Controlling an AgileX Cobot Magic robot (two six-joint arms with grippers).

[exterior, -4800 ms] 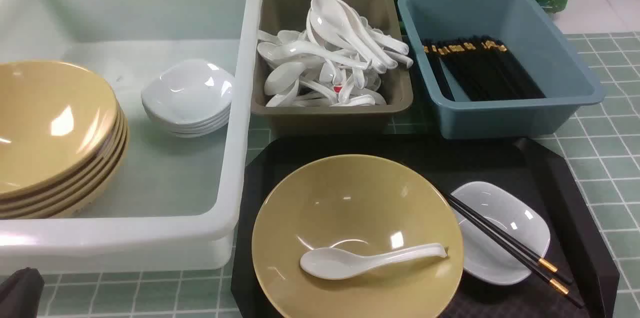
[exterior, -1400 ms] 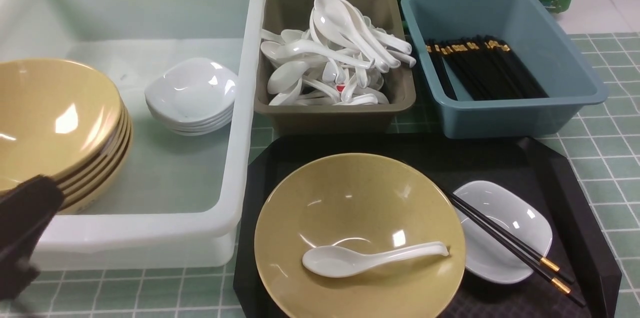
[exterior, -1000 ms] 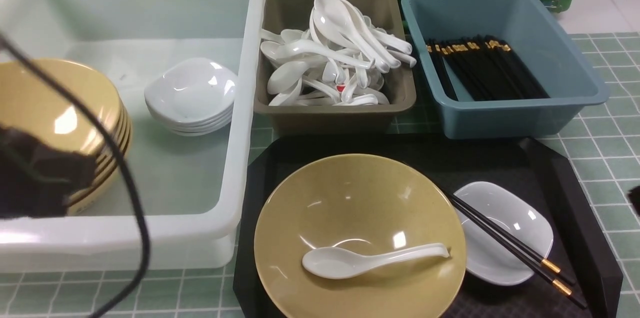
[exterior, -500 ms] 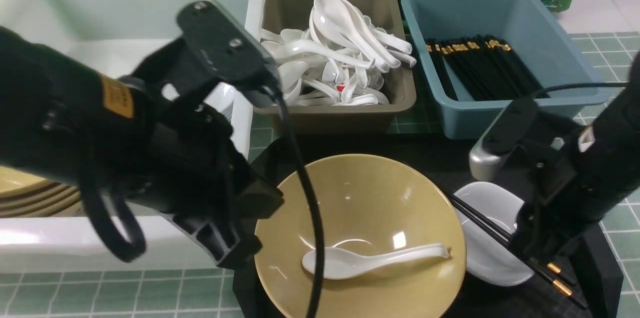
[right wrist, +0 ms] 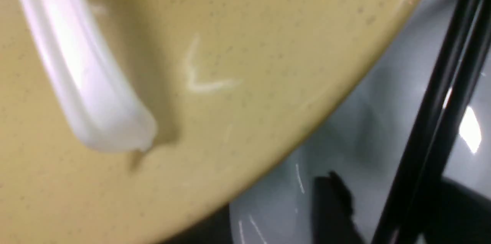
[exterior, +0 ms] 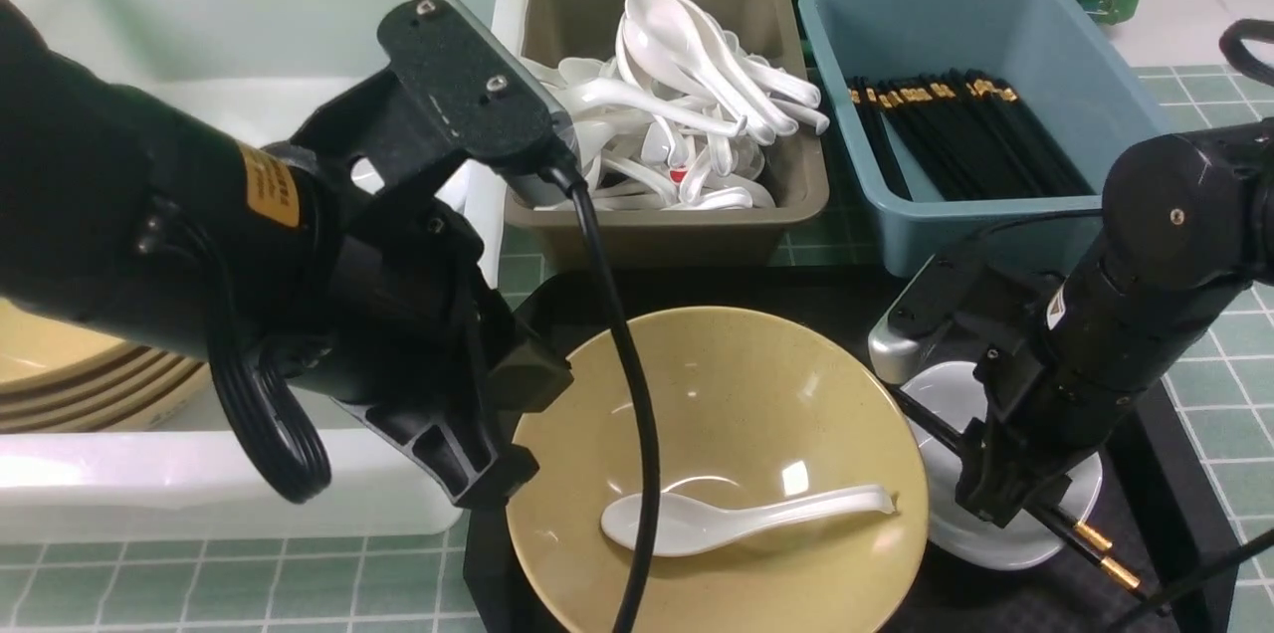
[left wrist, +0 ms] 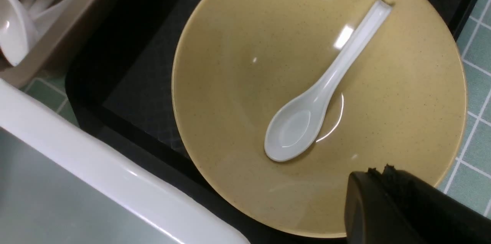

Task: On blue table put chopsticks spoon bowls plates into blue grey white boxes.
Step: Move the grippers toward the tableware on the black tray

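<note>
A yellow bowl (exterior: 717, 394) sits on the black tray (exterior: 796, 290) with a white spoon (exterior: 717, 519) lying inside it. A small white plate (exterior: 1000, 545) lies right of the bowl, with two black chopsticks (exterior: 1095, 553) across it. My left gripper (exterior: 488, 489) is shut and empty at the bowl's left rim. In the left wrist view it (left wrist: 378, 169) hovers over the bowl (left wrist: 238, 83), short of the spoon (left wrist: 318, 94). My right gripper (exterior: 995, 504) is low over the plate. In the right wrist view it (right wrist: 395, 194) is open, fingers either side of the chopsticks (right wrist: 441, 102) above the plate (right wrist: 345, 129).
The white box (exterior: 249, 474) at left holds stacked yellow bowls (exterior: 60, 384); my left arm hides its white plates. The grey-brown box (exterior: 657, 220) holds several spoons (exterior: 687, 86). The blue box (exterior: 995, 235) holds several chopsticks (exterior: 955, 135). Tiled table (exterior: 299, 583) shows in front.
Both arms have come into view. The left one swung in from the left to the bowl's rim. The right one came down over the plate and chopsticks. The dishes have not moved.
</note>
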